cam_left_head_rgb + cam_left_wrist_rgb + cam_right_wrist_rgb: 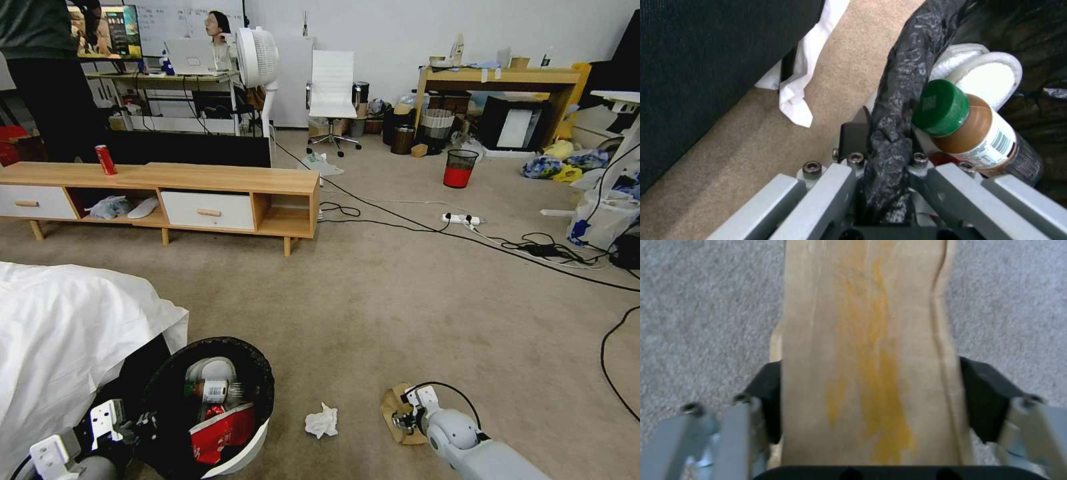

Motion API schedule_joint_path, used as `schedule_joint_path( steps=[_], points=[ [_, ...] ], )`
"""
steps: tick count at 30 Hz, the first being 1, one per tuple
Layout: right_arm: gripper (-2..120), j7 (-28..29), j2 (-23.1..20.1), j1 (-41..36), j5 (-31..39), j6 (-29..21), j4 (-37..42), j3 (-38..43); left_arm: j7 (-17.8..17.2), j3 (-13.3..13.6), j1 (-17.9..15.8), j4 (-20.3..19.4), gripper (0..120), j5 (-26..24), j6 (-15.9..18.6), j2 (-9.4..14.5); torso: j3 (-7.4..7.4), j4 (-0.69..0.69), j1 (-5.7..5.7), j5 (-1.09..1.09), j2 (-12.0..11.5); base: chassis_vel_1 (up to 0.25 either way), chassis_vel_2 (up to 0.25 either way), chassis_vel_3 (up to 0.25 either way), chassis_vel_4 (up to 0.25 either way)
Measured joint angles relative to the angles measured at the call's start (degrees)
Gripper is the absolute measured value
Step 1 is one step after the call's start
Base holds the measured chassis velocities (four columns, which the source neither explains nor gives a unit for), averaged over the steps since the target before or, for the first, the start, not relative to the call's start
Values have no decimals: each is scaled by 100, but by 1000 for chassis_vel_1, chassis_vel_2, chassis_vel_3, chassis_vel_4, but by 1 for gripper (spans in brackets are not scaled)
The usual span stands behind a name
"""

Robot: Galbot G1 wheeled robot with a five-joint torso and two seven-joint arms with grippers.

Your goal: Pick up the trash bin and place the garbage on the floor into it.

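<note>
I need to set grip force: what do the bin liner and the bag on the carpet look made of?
The trash bin liner looks like thin glossy black plastic film, wrinkled and bunched where the left gripper pinches the rim. The brown paper bag looks like matte kraft paper, creased and stained yellow, lying between the right gripper's jaws.

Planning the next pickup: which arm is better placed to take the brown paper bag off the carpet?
Right: the right gripper already straddles the brown paper bag, while the left gripper is clamped on the trash bin rim.

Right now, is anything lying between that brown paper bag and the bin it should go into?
Only a crumpled tissue lies on the carpet between the paper bag at the right gripper and the bin, low enough to pass over.
</note>
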Motion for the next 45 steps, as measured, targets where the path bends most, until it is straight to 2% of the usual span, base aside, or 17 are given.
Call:
schedule_joint_path(
  steps=[2,4,5,9,10,11,13,14,16,17,19,30,39,40,43,45],
  points=[
    [61,17,-21,-36,4,9,47,-19,2,2,-8,12,2,0,-4,-1,0,0,0,1,0,0,0,0,0],
    [57,18,-29,-43,5,12,56,-20,3,3,-10,17,2,1,-4,-1,0,0,0,1,0,0,0,0,0],
    [49,19,-53,-57,9,35,73,-23,4,8,-16,24,2,4,-5,-1,0,0,0,2,0,0,0,0,0],
    [40,19,-92,-74,14,107,88,-27,7,19,-21,38,2,18,-8,-5,-1,0,0,1,0,0,0,0,0],
    [32,19,-140,-96,17,158,122,-27,8,38,-30,43,2,30,-9,-6,0,0,0,2,0,0,0,0,0],
    [32,19,-140,-96,17,158,122,-27,8,38,-30,43,2,30,-9,-6,0,0,0,2,0,0,0,0,0],
    [20,19,-241,-144,66,187,233,-24,9,53,-53,43,2,35,-10,-10,0,0,0,1,0,0,0,0,0],
    [20,19,-241,-144,66,187,233,-24,9,53,-53,43,2,35,-10,-10,0,0,0,1,0,0,0,0,0],
    [9,21,-332,-198,187,210,388,-25,8,68,-57,43,2,36,-6,-10,0,0,0,2,0,0,0,0,0],
    [9,21,-332,-198,187,210,388,-25,8,68,-57,43,2,36,-6,-10,0,0,0,2,0,0,0,0,0],
    [0,39,-436,-251,361,242,593,-37,5,80,-57,33,2,38,-1,-9,0,0,0,2,0,0,0,0,0],
    [0,175,-693,-387,799,369,1210,7,-11,89,-42,-37,2,40,3,4,0,0,0,2,0,0,0,0,0],
    [0,267,-1373,-428,1280,518,2835,636,-163,57,13,-224,2,-146,8,98,0,-1,0,1,0,0,0,0,0],
    [0,267,-1373,-428,1280,518,2835,636,-163,57,13,-224,2,-146,8,98,0,-1,0,1,0,0,0,0,0],
    [0,223,-1780,-37,1763,603,3892,921,-326,36,-51,-368,2,-416,11,162,0,1,0,1,1,0,0,0,0],
    [0,225,-1874,83,1886,601,4130,991,-355,34,-69,-387,2,-464,11,179,0,1,0,2,1,0,0,0,0]
  ],
)
